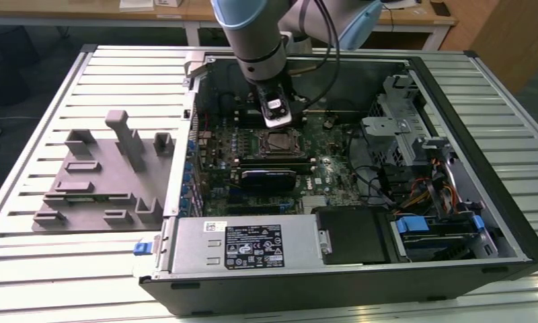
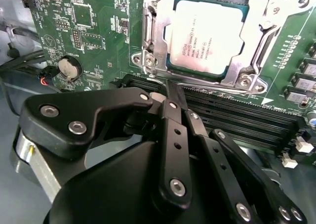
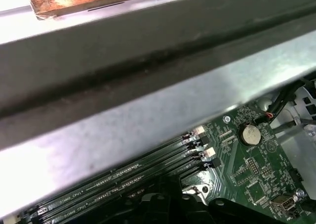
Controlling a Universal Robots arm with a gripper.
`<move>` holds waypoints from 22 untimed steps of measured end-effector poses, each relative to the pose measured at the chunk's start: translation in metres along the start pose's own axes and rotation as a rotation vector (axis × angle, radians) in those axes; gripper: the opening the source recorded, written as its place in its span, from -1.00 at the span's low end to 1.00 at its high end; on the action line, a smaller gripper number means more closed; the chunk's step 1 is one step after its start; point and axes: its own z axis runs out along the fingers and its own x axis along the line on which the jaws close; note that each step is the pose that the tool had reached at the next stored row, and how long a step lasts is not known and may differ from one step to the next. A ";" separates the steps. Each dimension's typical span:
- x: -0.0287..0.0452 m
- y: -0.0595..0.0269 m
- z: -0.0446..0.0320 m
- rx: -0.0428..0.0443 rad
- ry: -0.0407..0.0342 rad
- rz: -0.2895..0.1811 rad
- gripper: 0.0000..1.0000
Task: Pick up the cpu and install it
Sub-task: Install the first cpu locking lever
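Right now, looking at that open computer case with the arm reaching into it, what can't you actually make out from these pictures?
- Silvery square cpu in the second wrist view: whether it is fully seated cannot be told.
- Black gripper: its own linkage hides the fingertips.
- Green motherboard in the first wrist view: a blurred grey metal bar covers most of it.
- Socket in the exterior view: too small to tell its contents.

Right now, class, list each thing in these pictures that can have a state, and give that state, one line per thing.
cpu: seated flat in the socket, metal top plate facing up.
socket frame: lying down around the cpu's edges.
gripper: fingers together, empty, beside the socket and off the cpu.
computer case: on its side, side panel off, motherboard exposed.
grey fixture tray: on the table at the exterior view's left, beside the case.
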 end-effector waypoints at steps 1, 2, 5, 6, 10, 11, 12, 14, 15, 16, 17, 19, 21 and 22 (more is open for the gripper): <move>-0.0004 0.0001 0.0002 -0.0002 0.0000 0.000 -0.79; -0.0008 0.0001 0.0003 -0.0003 0.0000 0.000 -0.79; -0.0016 0.0003 0.0005 -0.0003 0.0000 0.000 -0.79; -0.0019 0.0003 0.0006 -0.0002 0.0000 0.000 -0.79; -0.0025 -0.0002 0.0003 -0.0006 0.0001 0.000 -0.79; -0.0027 -0.0004 -0.0002 -0.0005 0.0001 0.000 -0.79; -0.0029 -0.0005 -0.0005 -0.0004 0.0000 0.000 -0.79; -0.0034 -0.0012 -0.0007 -0.0005 0.0000 0.000 -0.79; -0.0036 -0.0015 -0.0008 -0.0004 0.0000 0.000 -0.79; -0.0038 -0.0019 -0.0010 -0.0004 0.0001 0.000 -0.79; -0.0040 -0.0022 -0.0011 -0.0003 0.0001 0.000 -0.79; -0.0042 -0.0024 -0.0014 -0.0006 0.0002 0.000 -0.79; -0.0045 -0.0029 -0.0014 -0.0026 0.0010 0.001 -0.79; -0.0048 -0.0034 -0.0014 -0.0037 0.0015 0.001 -0.79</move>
